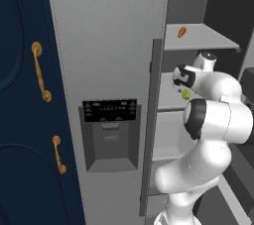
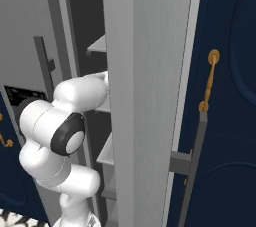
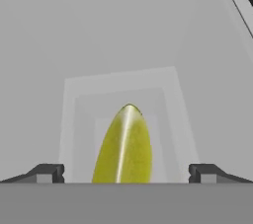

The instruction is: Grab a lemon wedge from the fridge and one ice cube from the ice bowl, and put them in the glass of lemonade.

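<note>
Inside, grey fridge (image 1: 109,30) shelf (image 1: 198,38), lemon wedge (image 3: 124,146)

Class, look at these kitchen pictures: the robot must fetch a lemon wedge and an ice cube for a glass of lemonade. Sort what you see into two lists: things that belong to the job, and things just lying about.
Belongs to the job:
- fridge, one door open
- lemon wedge, between the open pincer's tips

Just lying about:
- orange carrot-like piece on the upper fridge shelf
- navy cabinets with gold handles

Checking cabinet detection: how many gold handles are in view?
3, maybe more hidden. Upper gold handle and lower gold handle on the navy cabinet left of the fridge; right-side gold handle on the other side.
</note>
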{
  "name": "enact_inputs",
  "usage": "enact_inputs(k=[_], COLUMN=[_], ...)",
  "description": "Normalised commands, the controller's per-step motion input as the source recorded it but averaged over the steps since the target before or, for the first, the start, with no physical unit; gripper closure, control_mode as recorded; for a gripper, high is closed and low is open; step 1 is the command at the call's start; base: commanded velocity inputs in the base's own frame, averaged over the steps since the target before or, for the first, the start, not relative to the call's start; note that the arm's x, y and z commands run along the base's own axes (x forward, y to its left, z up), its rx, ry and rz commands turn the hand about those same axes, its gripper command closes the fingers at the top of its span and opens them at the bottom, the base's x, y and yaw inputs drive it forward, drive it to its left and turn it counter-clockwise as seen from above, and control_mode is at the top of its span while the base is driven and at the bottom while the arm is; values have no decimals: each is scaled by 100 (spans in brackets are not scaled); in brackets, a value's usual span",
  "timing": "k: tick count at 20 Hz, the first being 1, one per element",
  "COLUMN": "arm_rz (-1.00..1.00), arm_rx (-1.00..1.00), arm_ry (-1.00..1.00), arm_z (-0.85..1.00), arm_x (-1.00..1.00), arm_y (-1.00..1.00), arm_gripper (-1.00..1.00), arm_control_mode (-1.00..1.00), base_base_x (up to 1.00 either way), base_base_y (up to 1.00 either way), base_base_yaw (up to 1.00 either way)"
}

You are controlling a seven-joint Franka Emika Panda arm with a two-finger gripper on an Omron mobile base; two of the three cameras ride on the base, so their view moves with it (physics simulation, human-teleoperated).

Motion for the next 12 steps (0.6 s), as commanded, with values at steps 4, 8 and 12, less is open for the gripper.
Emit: enact_inputs(k=[4,8,12], arm_rz=[-8,0,0], arm_rx=[0,1,3], arm_ry=[0,0,0], arm_z=[-7,-38,-48], arm_x=[4,21,11], arm_y=[1,0,0], arm_gripper=[-100,-100,-100], arm_control_mode=[-100,-100,-100], base_base_x=[0,0,0], base_base_y=[0,0,0], base_base_yaw=[0,0,0])
